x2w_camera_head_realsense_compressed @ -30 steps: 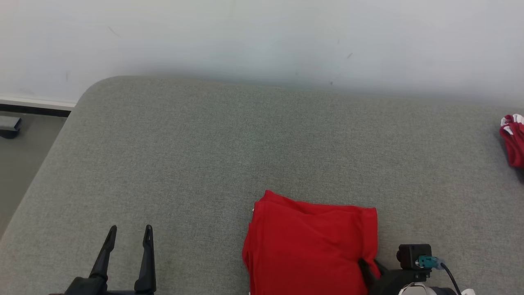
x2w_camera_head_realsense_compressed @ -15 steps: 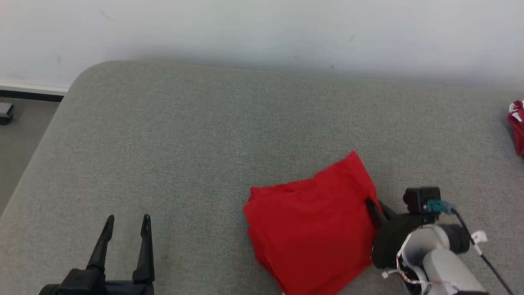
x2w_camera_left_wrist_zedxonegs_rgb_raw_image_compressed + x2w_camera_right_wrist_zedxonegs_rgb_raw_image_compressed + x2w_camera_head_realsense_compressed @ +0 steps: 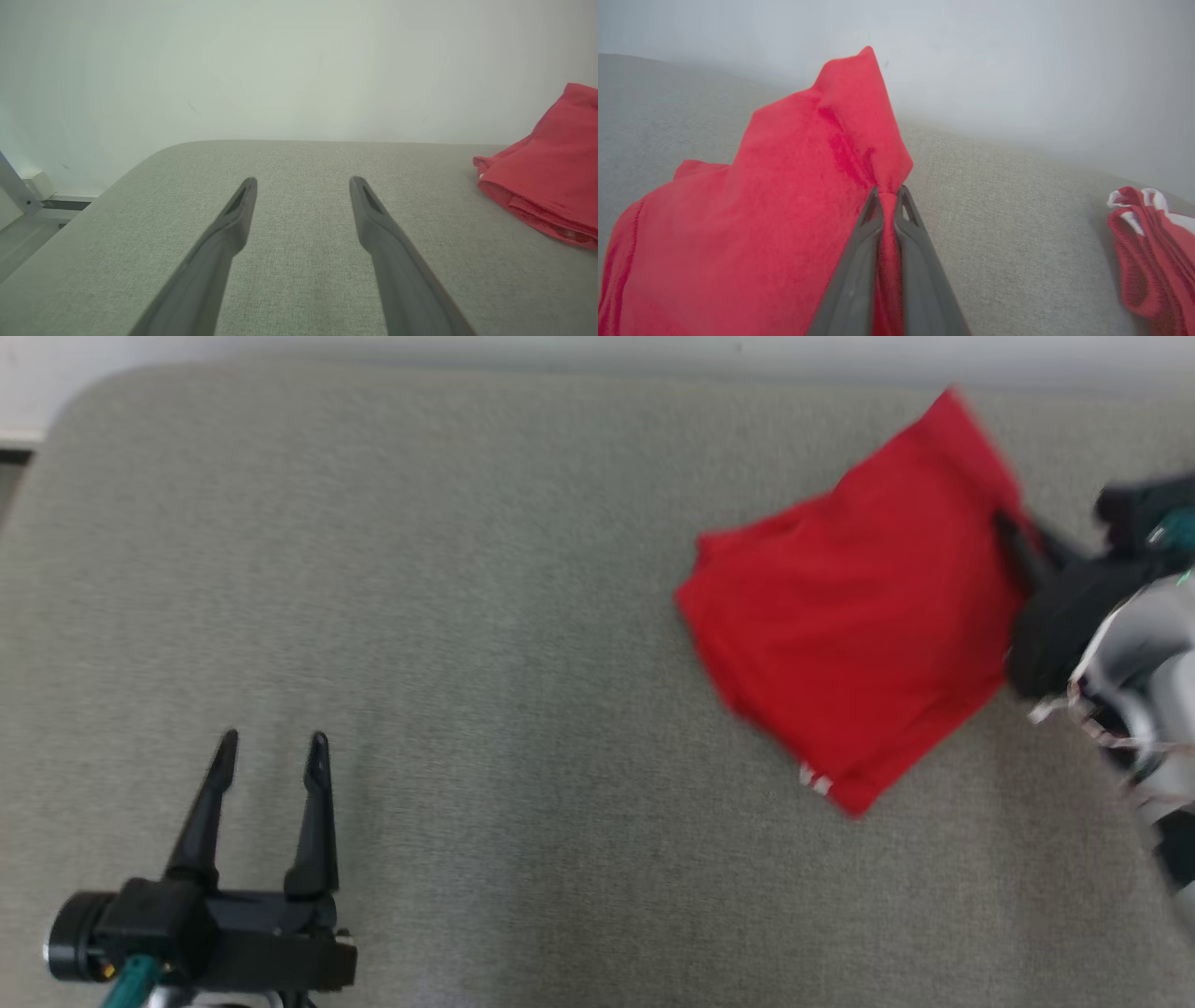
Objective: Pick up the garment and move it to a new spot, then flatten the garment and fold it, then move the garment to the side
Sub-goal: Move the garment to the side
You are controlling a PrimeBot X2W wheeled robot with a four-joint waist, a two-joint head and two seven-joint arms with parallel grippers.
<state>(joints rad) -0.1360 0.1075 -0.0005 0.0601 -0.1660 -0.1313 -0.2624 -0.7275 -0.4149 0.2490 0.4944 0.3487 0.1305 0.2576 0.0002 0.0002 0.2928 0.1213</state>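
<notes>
The right gripper (image 3: pixel 1013 537) is clamped on one edge of the red garment (image 3: pixel 859 607). In the right wrist view the fingers (image 3: pixel 859 261) are pressed together with a strip of cloth pinched between them. Just past the tips the fabric bunches into a raised peak.

The rest of the garment spreads out ahead of and to the left of that gripper as a thick, roughly square stack. It looks already folded, so this is probably the last step, carrying it to the side. An edge grip suits that step, since the layers trail behind the gripper rather than being crushed. The left wrist view suggests the far side of the stack lies on the grey bed (image 3: pixel 523 569) while the held side rides higher, though blur makes this hard to confirm.

The risk is that only the pinched layers follow and the fold opens. A low, level pull would help keep the stack together.

To the right of the right gripper, well apart, lies a second red and white garment (image 3: pixel 1143 252), which probably marks the side pile.

The left gripper (image 3: pixel 273 742) has its fingers apart and holds nothing. It hovers over bare bed with the garment far off to its right, out of the way
</notes>
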